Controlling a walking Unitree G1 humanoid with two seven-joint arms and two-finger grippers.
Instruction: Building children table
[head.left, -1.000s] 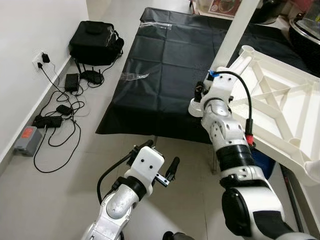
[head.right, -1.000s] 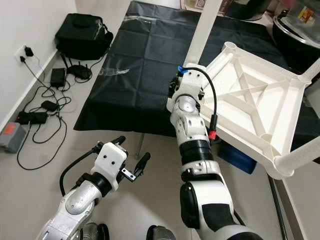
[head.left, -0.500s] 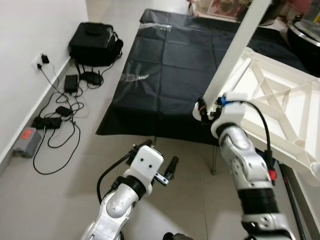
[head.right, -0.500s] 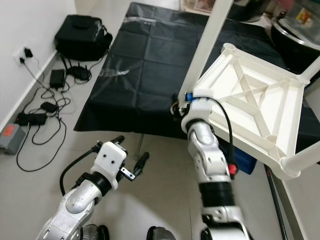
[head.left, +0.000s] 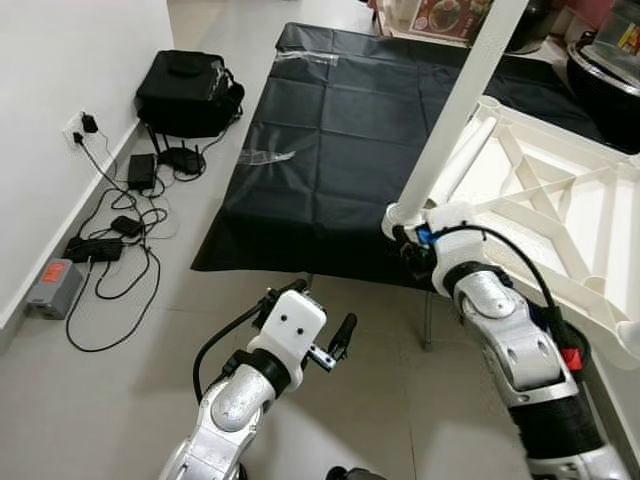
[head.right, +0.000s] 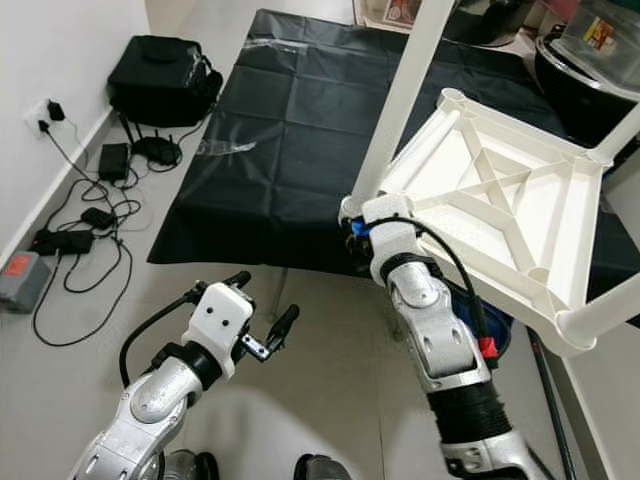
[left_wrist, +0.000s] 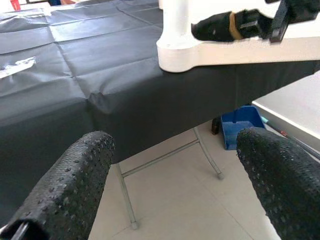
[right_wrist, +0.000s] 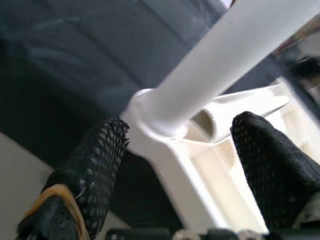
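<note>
Upturned white plastic children's table top lying ribbed side up on the black-draped bench, out at 2 o'clock, one corner overhanging the near edge. Long white round table leg standing seated in that corner socket, leaning away toward 12. Right end effector up at the socket, fingers spread either side of the leg's base, not pinching. Left end effector low at 7 o'clock above the tiled floor, fingers spread, holding nothing. Black bag and cables at 10 o'clock by the wall.
</note>
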